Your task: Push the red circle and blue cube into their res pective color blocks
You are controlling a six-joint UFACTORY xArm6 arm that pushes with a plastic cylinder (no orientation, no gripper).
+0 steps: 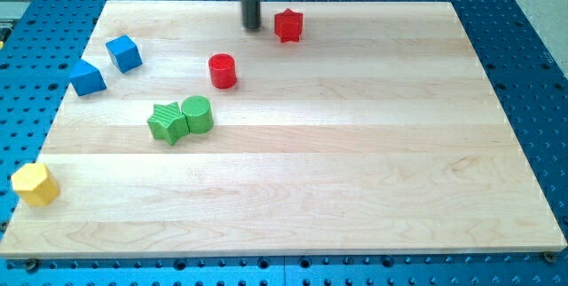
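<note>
Seven small blocks spread over the pale wooden surface (pixel 355 162), all in the view's left and upper parts. Nearest, at the view's bottom left corner: yellow block (pixel 35 184), roughly hexagonal, sitting right at the edge, well apart from the rest. Farther up, left of centre: green star (pixel 166 123) and green cylinder (pixel 197 114), touching side by side, star to the view's left. Beyond those, near the left edge: blue triangular block (pixel 87 77), and just beside it, up and to the view's right, blue cube (pixel 124 53), the two close but not touching. Roughly level with these, nearer the middle: red circle (pixel 223 70), a short upright cylinder, standing alone, above and to the right of the green pair, well apart from the blue pieces. Farthest, near the top edge: red star (pixel 288 25), with my tip (pixel 253 27) just beside it on the view's left, a narrow gap between them. Dark rod coming straight down in front of a metal mount at the top of the view. No claw on this arm, so nothing to say of spreading or pinching. Open wood between tip and red circle; nothing between red circle and red star. Perforated blue base (pixel 524 64) around the surface on all sides.
</note>
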